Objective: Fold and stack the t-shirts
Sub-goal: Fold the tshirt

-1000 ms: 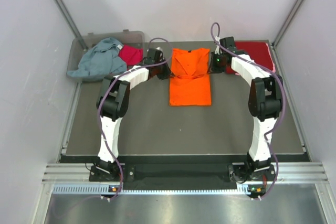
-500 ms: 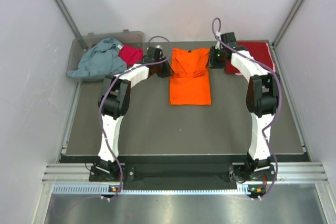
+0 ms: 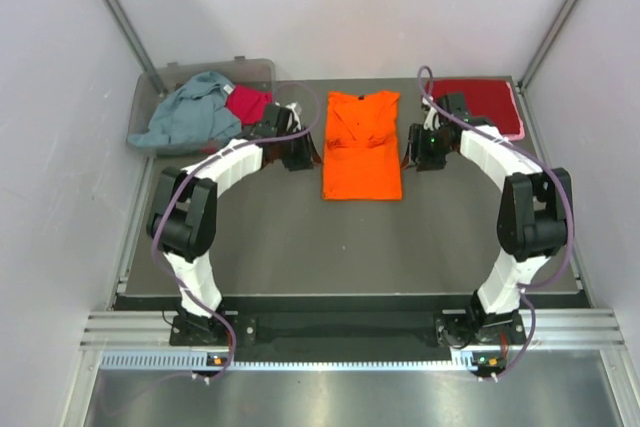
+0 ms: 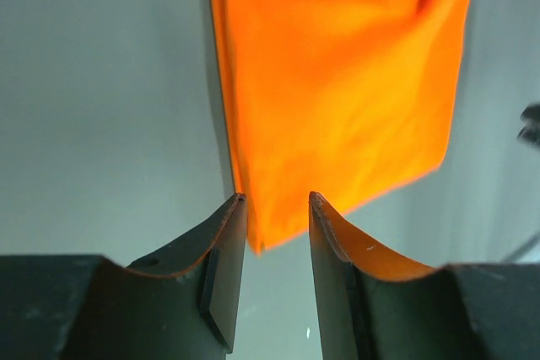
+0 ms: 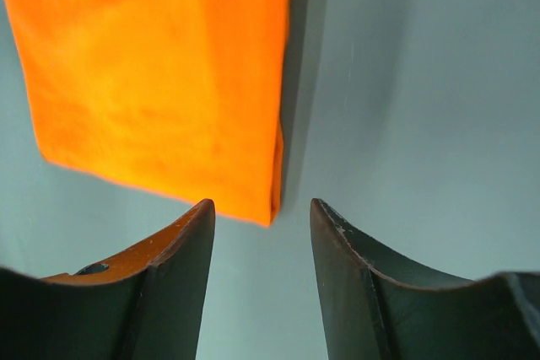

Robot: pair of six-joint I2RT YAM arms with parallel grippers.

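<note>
Bright orange soft cloth t-shirt (image 3: 362, 147) lies flat as a long narrow rectangle toward twelve o'clock on the dark matte tabletop (image 3: 350, 247). The left end effector (image 4: 274, 208) is at its nine o'clock and the right end effector (image 5: 261, 208) at three. Both are partly open and empty, each framing a hem corner, probably lining up the crosswise fold.

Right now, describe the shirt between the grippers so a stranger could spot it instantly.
Start at the dark table and look to its far middle, between the left gripper and right gripper. The orange t-shirt lies flat there, folded narrow. It alone is bright orange.
</note>
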